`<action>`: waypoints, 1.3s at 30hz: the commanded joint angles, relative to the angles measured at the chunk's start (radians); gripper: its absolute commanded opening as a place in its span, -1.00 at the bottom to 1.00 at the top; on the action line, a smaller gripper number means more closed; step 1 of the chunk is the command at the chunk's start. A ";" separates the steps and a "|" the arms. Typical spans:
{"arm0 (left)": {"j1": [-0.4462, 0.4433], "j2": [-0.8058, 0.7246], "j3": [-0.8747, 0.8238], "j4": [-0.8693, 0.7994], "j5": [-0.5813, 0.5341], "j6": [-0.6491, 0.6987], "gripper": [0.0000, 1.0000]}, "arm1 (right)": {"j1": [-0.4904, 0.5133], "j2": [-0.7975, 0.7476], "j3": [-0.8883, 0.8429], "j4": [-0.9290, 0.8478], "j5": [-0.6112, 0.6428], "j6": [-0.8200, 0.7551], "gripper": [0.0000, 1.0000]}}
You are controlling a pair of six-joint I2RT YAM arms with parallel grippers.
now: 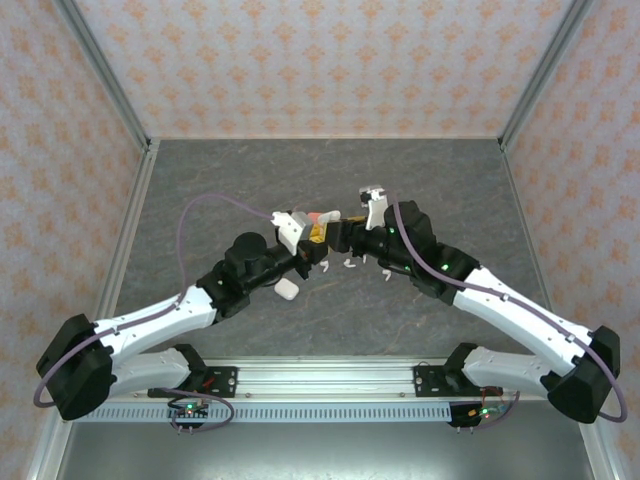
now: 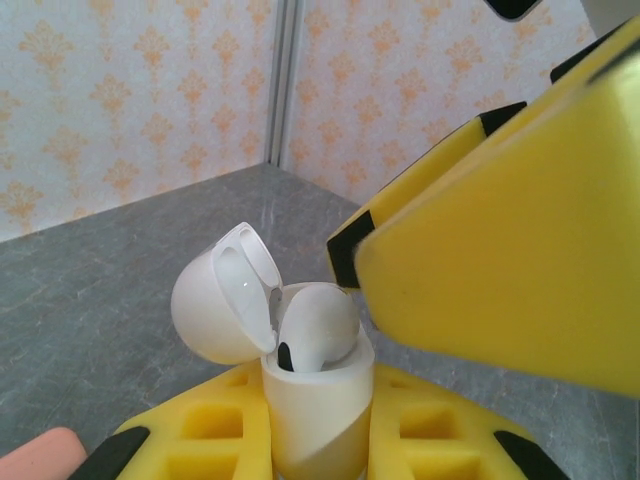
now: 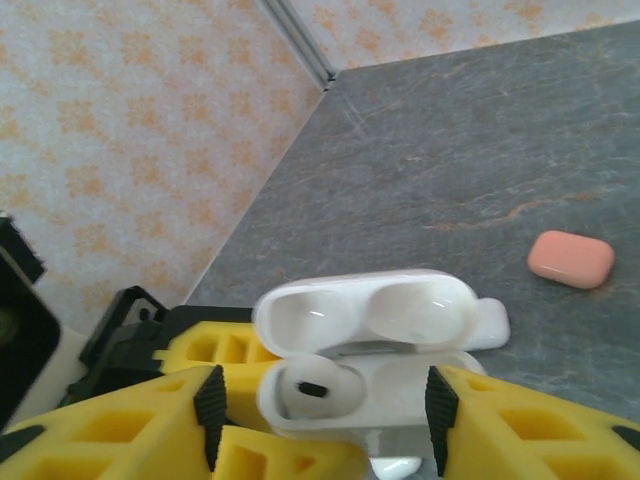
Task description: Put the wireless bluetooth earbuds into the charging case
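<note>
Open white case (image 2: 318, 400) held off the grey table (image 3: 480, 150), where the two arms meet. The left gripper (image 1: 305, 238) is clamped on the lower body of the case, with one yellow finger on each side of it. The lid (image 2: 215, 305) is hinged back and away from the body, showing two moulded hollows on its inner face. One white earbud (image 2: 318, 325) sits in a socket of the case, its rounded head and dark oval port facing up; the socket beside it shows a bare white floor. The right gripper (image 3: 323, 415) straddles the case from the side opposite the left gripper, fingers apart. One of its black pads (image 3: 210, 400) stands clear of the case wall, while the other lies at the opposite edge, where contact cannot be told. A coral case (image 3: 570, 258) lies shut on the table beyond the case. Several loose earbuds (image 1: 350, 263) lie on the table just to the near side of the case, and a second white case (image 1: 287, 290) rests nearer still, beside the left arm.
</note>
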 commanded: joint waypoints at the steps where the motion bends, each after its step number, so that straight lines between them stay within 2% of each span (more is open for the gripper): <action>1: -0.004 -0.038 -0.018 0.054 -0.006 0.019 -1.00 | -0.001 -0.055 0.066 -0.150 0.099 -0.059 0.25; 7: -0.004 -0.079 -0.048 0.009 -0.031 0.030 -1.00 | -0.083 -0.085 0.089 -0.397 0.166 -0.073 0.30; 13: -0.004 -0.136 -0.088 -0.048 -0.064 0.035 -1.00 | -0.164 -0.046 0.021 -0.554 0.190 -0.069 0.29; 20: -0.004 -0.183 -0.111 -0.080 -0.085 0.039 -1.00 | -0.205 0.130 -0.064 -0.528 0.178 -0.070 0.16; 31: -0.004 -0.202 -0.104 -0.111 -0.089 0.056 -1.00 | -0.258 0.434 -0.030 -0.457 0.187 -0.122 0.06; 39: -0.004 -0.202 -0.098 -0.121 -0.096 0.063 -1.00 | -0.268 0.548 -0.004 -0.423 0.192 -0.130 -0.02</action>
